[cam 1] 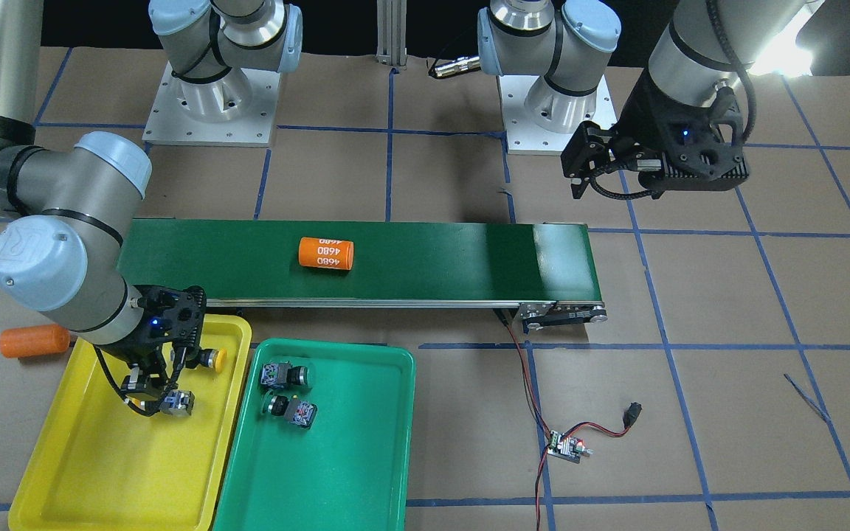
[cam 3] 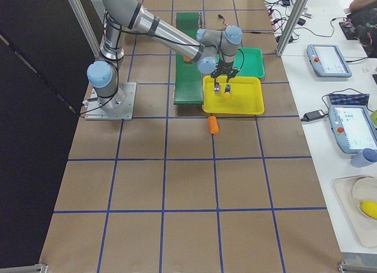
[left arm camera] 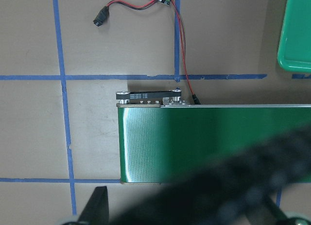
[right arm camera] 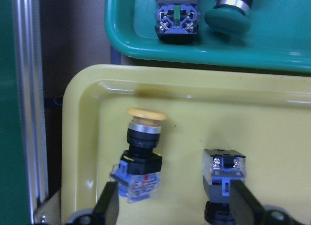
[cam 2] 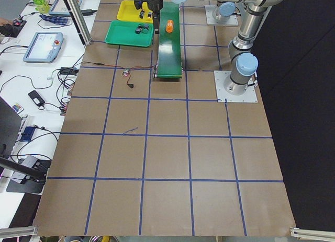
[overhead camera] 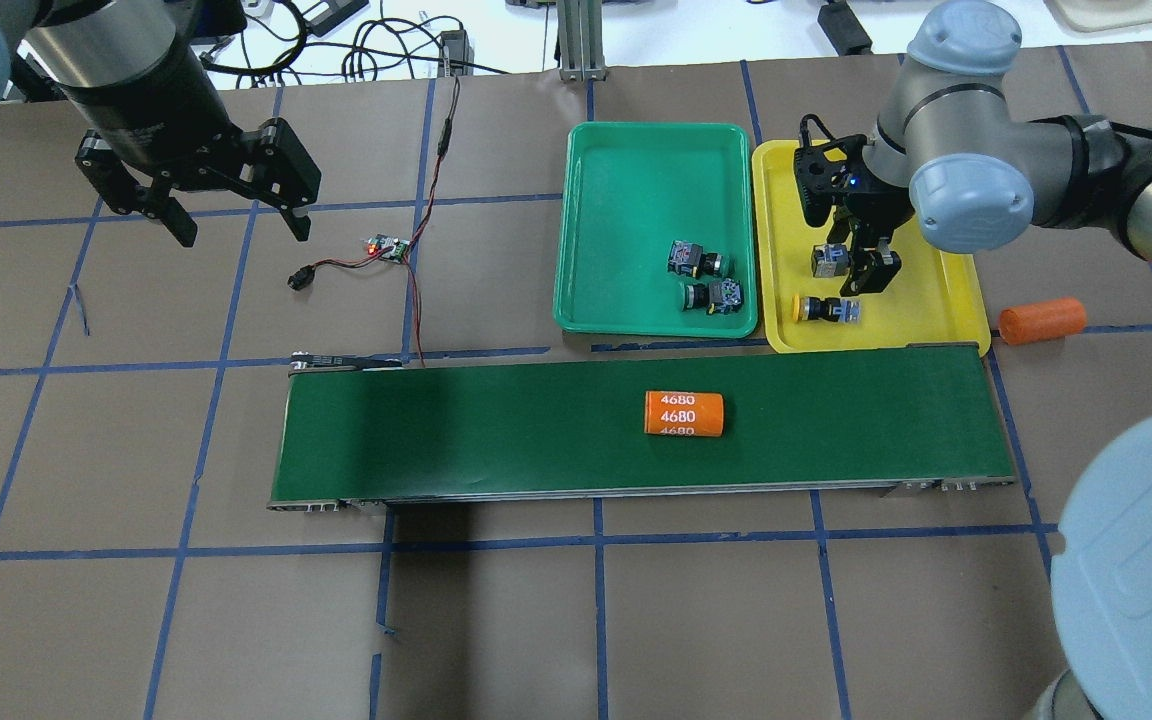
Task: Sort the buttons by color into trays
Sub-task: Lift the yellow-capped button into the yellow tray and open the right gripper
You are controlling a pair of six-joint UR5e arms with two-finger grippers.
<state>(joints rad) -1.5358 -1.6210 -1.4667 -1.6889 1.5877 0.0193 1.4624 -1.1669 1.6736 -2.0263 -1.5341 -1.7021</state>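
Lying in yellow tray (right arm camera: pixel 272 113), yellow button (right arm camera: pixel 141 152), cap toward green tray (right arm camera: pixel 277 45); right gripper (right arm camera: pixel 175 203) spread wide

A robotics lab is showing itself; industrial arms (cam 3: pixel 126 16) are standing bolted to metal base plates (cam 1: pixel 163 127) on a tabletop (overhead camera: pixel 136 620) taped in blue grid squares; teach pendants (cam 3: pixel 330 59) and cables (overhead camera: pixel 376 45) are lying along a white side bench (cam 3: pixel 353 184).

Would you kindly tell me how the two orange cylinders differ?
The belt cylinder lies on the conveyor belt and shows white 4680 print; the table cylinder lies on the table beside the yellow tray, no print visible. The belt cylinder looks stubbier, the table cylinder slimmer. Both are orange, lying on their sides.
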